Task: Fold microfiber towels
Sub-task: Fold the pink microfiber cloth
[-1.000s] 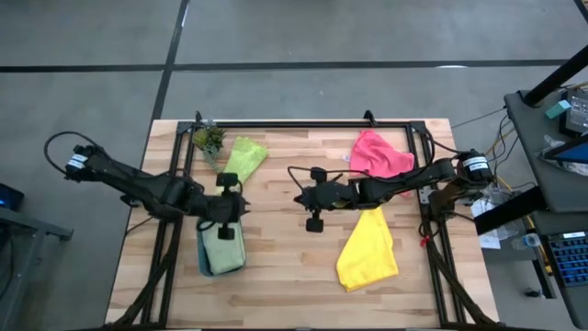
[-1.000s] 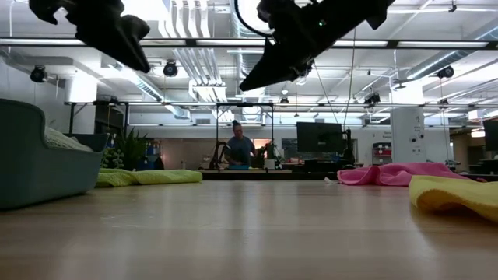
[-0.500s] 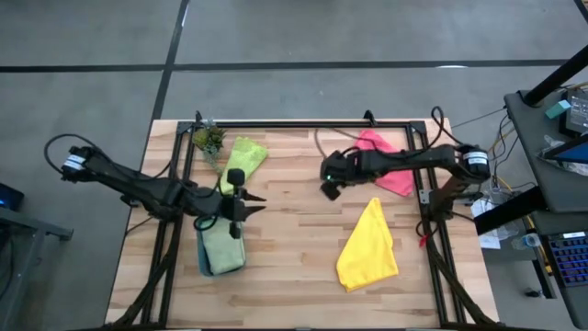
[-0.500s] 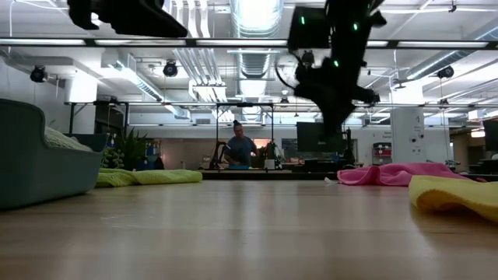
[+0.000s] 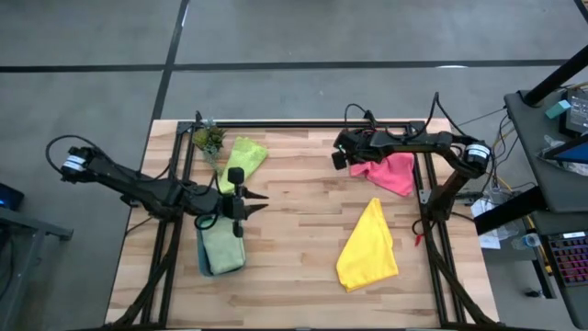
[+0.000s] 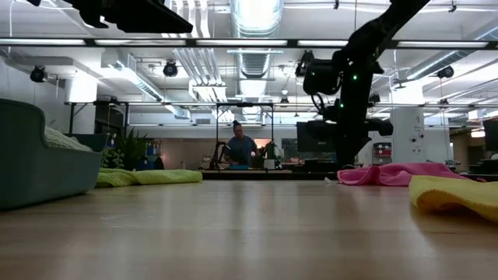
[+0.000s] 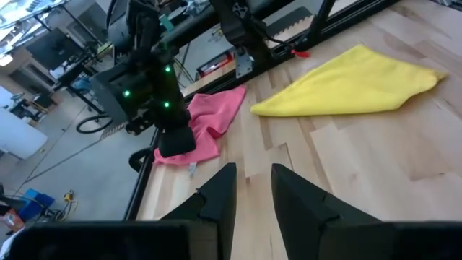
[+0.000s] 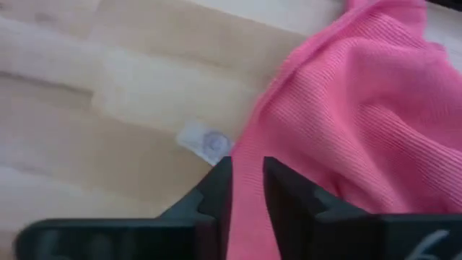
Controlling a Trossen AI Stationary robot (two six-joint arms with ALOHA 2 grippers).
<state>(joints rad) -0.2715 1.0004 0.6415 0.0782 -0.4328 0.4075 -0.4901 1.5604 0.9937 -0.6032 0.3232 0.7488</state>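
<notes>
Your right gripper [image 8: 245,188] straddles the crumpled pink microfiber towel's [image 5: 390,170] edge at two o'clock, jaws narrowly apart — poised to pinch. Left gripper [image 7: 249,191], slightly parted, waits mid-table — empty.

Both arms were dark, almost black, built of slim straight links with thicker round joints. Thin black cables made loops beside the links. The left arm had a small white part at its outer end, and the right arm had a round silver part at its base. The right gripper [image 7: 172,133] had a boxy black body with several small green lights on it. The left gripper [image 7: 254,189] had two flat, matte black fingers [image 7: 220,189].
</notes>
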